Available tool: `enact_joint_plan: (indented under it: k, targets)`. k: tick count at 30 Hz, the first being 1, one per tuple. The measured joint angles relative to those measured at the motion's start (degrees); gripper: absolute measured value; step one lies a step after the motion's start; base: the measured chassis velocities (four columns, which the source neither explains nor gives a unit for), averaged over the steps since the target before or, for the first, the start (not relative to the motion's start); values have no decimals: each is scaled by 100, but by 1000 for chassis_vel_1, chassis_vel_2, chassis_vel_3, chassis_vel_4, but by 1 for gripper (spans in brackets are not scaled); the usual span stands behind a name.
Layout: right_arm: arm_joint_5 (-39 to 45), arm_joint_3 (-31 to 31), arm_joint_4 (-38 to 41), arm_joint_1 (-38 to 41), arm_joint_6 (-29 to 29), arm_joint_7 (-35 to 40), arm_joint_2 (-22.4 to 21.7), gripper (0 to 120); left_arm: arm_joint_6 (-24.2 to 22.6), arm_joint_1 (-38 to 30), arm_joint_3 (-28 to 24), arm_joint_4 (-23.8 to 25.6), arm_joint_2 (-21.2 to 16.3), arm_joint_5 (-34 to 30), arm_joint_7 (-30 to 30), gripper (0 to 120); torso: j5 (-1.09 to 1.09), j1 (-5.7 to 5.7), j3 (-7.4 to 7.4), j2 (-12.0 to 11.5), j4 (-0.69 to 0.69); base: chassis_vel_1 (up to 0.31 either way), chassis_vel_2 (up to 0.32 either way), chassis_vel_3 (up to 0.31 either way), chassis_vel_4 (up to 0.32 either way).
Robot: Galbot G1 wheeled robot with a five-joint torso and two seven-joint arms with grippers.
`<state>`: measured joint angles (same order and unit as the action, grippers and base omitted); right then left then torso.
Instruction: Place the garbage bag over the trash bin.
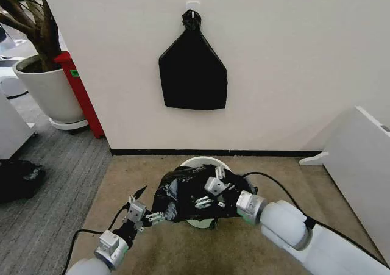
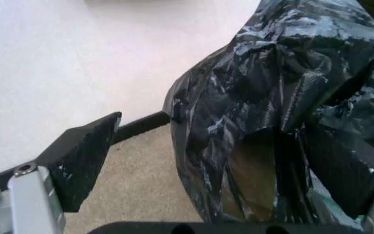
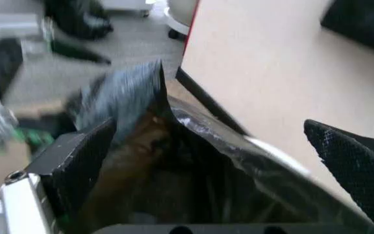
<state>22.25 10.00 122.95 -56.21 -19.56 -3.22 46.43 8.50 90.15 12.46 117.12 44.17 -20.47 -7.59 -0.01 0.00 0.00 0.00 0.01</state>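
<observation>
Black plastic of the garbage bag (image 1: 183, 196) drapes over the near side of the trash bin (image 1: 203, 163), whose far rim remains bare, while the left gripper (image 1: 148, 214) and right gripper (image 1: 210, 196), jaws spread, are at its edges.

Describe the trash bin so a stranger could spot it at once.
Start at the pale wall with the black baseboard. On the tan carpet just below it stands the trash bin, a small round white bucket. Unlike the large white plant pot farther left, it is mostly draped in the crinkly black garbage bag.
</observation>
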Motion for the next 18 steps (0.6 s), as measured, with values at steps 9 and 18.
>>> enact_joint_plan:
  k: [9, 18]
  targets:
    - [3828, 207, 997, 68, -752, 2396, 365, 100, 24, 5, 2, -22, 48, 72, 40, 100, -1, 0, 0, 0, -1, 0, 0, 0, 0]
    - [5941, 469, 797, 542, -749, 4218, 1190, 99, 44, 0, 2, -26, 43, 91, 48, 100, -1, 0, 0, 0, 0, 0, 0, 0, 0]
